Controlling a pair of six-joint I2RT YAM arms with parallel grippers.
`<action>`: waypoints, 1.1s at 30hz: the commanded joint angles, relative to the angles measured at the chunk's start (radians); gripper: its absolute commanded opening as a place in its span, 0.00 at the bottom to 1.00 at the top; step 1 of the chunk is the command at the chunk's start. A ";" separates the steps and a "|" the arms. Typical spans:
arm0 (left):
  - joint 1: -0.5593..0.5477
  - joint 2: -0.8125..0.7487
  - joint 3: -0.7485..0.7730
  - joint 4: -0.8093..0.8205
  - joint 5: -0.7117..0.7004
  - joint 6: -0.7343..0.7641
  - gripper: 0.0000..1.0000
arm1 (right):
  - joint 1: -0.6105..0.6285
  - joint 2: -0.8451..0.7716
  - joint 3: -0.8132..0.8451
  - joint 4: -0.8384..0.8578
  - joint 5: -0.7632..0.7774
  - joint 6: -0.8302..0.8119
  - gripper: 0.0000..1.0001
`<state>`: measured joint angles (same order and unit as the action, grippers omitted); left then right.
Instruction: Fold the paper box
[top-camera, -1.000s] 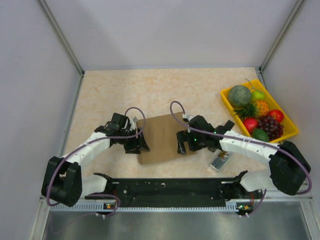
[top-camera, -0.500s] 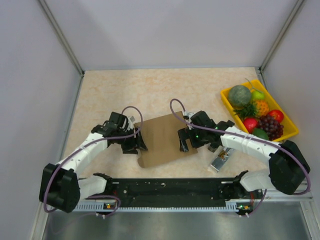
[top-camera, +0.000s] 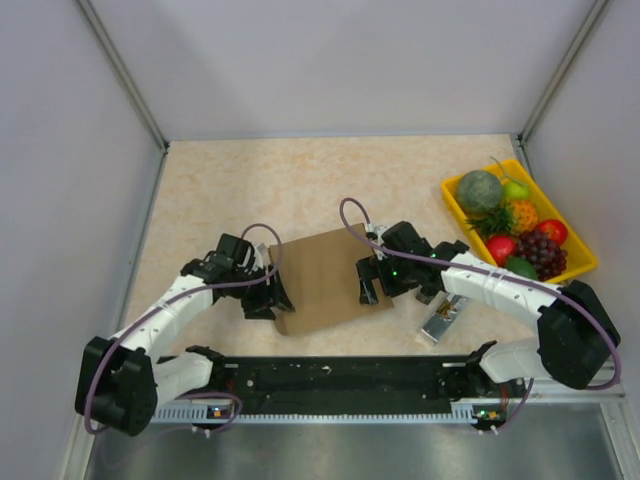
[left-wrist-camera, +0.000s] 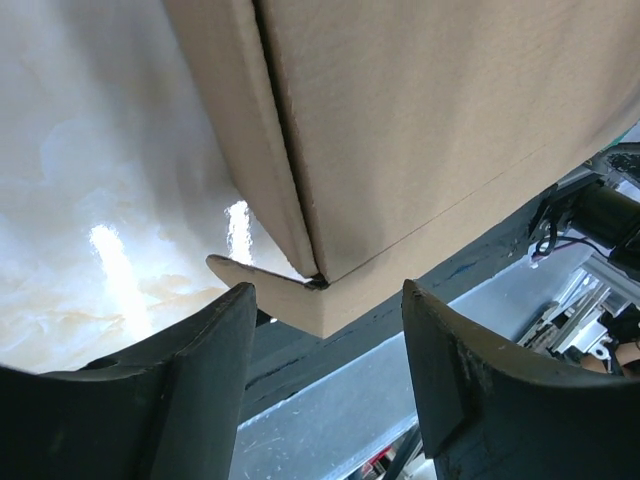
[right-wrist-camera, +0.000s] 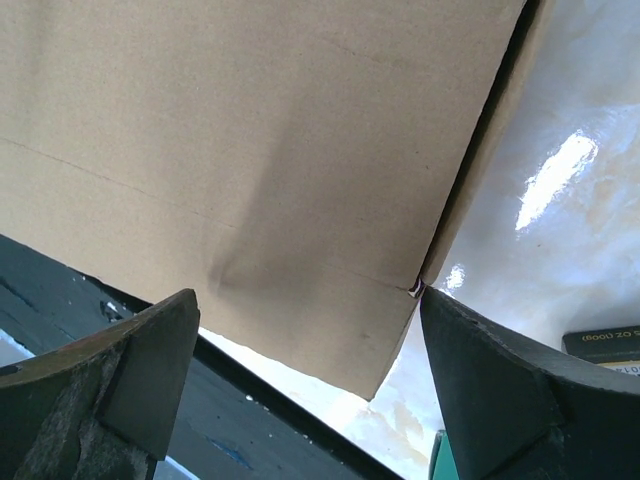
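Note:
The paper box (top-camera: 322, 277) is plain brown cardboard, a shallow folded shape lying near the table's front middle. It fills the top of the left wrist view (left-wrist-camera: 420, 130) and of the right wrist view (right-wrist-camera: 250, 160). My left gripper (top-camera: 272, 297) is open at the box's near left corner, the corner sitting just beyond the fingertips. My right gripper (top-camera: 368, 285) is open at the box's right edge, its jaws wide apart with the box's near right corner between them. Neither gripper holds anything.
A yellow tray (top-camera: 578, 265) of plastic fruit stands at the right edge of the table. A small silver and teal packet (top-camera: 441, 322) lies just right of the box, under the right arm. The black rail (top-camera: 340, 378) runs along the near edge.
My left gripper has slid down the box's left side toward its near left corner. The box has turned slightly. My right gripper has stayed at the right edge.

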<state>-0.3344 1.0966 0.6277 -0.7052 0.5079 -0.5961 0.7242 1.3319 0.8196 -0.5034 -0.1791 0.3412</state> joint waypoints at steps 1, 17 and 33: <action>0.000 0.011 -0.014 0.085 0.024 -0.004 0.65 | -0.006 0.007 0.044 0.008 -0.028 0.004 0.90; -0.015 0.080 -0.054 0.216 0.190 -0.074 0.66 | -0.009 0.021 0.039 0.023 -0.057 0.010 0.90; -0.017 0.068 -0.112 0.372 0.234 -0.197 0.63 | -0.006 0.021 0.029 0.052 -0.099 0.032 0.90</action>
<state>-0.3470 1.1915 0.5503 -0.5095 0.6418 -0.7006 0.7166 1.3514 0.8192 -0.5022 -0.2142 0.3511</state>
